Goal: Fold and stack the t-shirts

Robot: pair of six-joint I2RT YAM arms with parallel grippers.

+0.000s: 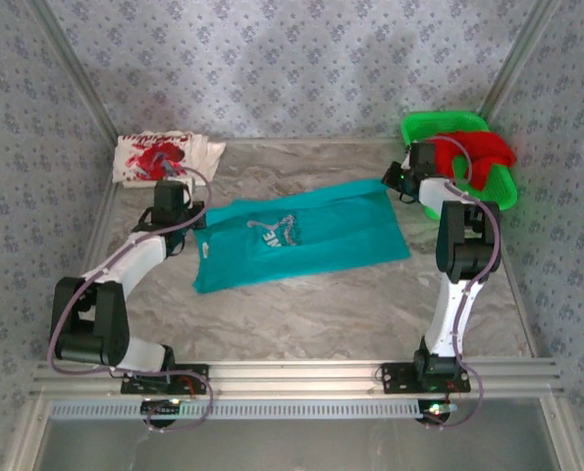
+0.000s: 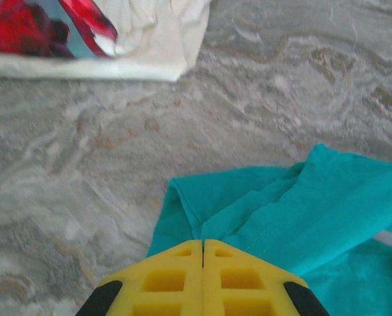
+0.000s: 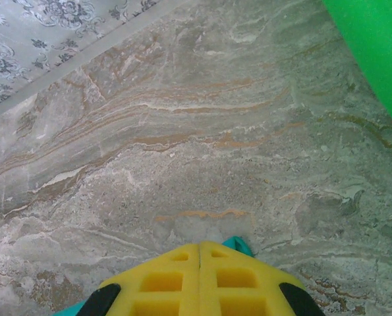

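Observation:
The teal t-shirt (image 1: 296, 235) is spread mid-table, its far edge held up off the table by both grippers, white lettering up. My left gripper (image 1: 186, 208) is at its far left corner; in the left wrist view the yellow fingers (image 2: 163, 280) are shut, with a ridge of the teal t-shirt (image 2: 261, 204) running into the left gripper (image 2: 203, 242). My right gripper (image 1: 396, 181) is at the far right corner, shut, and a tip of the teal t-shirt (image 3: 239, 245) pokes out beside the right gripper (image 3: 199, 246). The white t-shirt (image 1: 164, 157) with red print lies folded at the back left. The red t-shirt (image 1: 483, 152) sits in the basket.
A green plastic basket (image 1: 439, 126) stands at the back right, close behind my right arm; its wall (image 3: 373, 46) is at the right wrist view's upper right. Patterned walls enclose the table on three sides. Bare marble surface lies in front of the teal shirt.

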